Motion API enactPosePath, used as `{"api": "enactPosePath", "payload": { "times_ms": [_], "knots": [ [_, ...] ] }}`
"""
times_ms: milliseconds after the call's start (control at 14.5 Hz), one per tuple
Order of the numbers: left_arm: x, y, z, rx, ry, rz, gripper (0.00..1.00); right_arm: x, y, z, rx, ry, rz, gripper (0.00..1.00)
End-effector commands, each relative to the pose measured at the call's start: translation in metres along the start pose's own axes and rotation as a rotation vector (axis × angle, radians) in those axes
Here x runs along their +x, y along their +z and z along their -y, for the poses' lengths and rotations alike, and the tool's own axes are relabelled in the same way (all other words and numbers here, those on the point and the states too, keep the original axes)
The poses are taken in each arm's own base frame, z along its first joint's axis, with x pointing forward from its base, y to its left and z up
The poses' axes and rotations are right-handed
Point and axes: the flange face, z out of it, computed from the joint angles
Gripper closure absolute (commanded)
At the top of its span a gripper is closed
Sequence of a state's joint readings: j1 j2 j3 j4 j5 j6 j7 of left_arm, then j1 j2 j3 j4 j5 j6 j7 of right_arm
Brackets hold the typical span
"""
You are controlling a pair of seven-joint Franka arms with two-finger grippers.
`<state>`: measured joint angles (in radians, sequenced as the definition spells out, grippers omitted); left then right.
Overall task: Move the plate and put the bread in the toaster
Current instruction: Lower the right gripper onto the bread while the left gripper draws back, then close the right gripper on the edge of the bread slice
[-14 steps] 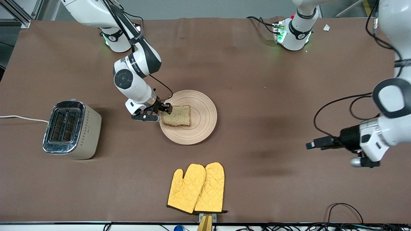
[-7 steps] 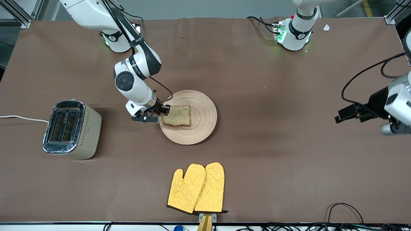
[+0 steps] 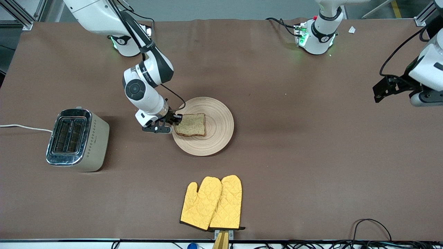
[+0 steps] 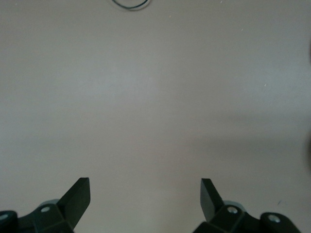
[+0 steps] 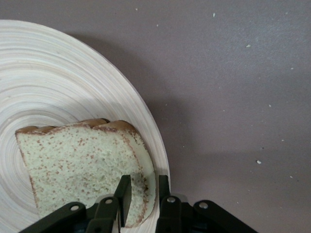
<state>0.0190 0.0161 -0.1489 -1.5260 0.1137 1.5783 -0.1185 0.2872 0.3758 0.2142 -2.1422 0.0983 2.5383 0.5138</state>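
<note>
On the plate (image 3: 214, 138), right pincer (image 3: 175, 121) closing over bread (image 3: 191, 124) edge, left pincer (image 4: 146, 196) wide open.

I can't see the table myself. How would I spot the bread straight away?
Find the round, pale beige wooden plate with ring grooves mid-table. On its edge toward the cream toaster lies the brown speckled bread slice, the right gripper closing over its crust. It is the only food; the yellow oven mitts lie nearer the camera.

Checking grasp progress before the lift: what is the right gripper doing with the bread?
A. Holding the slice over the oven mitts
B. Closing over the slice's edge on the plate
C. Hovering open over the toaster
B: the right gripper has its fingers still closing over the bread edge, the slice lying on the plate.
</note>
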Motion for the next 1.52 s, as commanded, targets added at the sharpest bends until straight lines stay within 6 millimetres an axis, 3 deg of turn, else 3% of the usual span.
{"api": "enactPosePath", "payload": {
  "times_ms": [0,276,828,1172,1448],
  "knots": [
    [-0.018,-0.001,0.004,0.0,0.003,0.018,0.0,0.003,0.0,0.002,-0.004,0.005,-0.008,0.7],
    [-0.019,-0.004,0.002,-0.012,0.006,0.013,0.0,0.002,0.002,0.002,-0.005,0.006,-0.005,0.82],
    [-0.018,-0.014,0.005,-0.049,-0.002,-0.001,0.0,0.003,0.005,0.004,0.002,0.005,-0.013,0.82],
    [-0.017,-0.013,0.006,-0.046,-0.001,-0.001,0.0,0.003,0.005,0.004,0.003,0.008,-0.014,0.93],
    [-0.015,-0.019,0.02,-0.048,-0.011,-0.014,0.0,0.005,0.002,0.005,0.002,0.02,-0.011,0.99]
  ]
}}
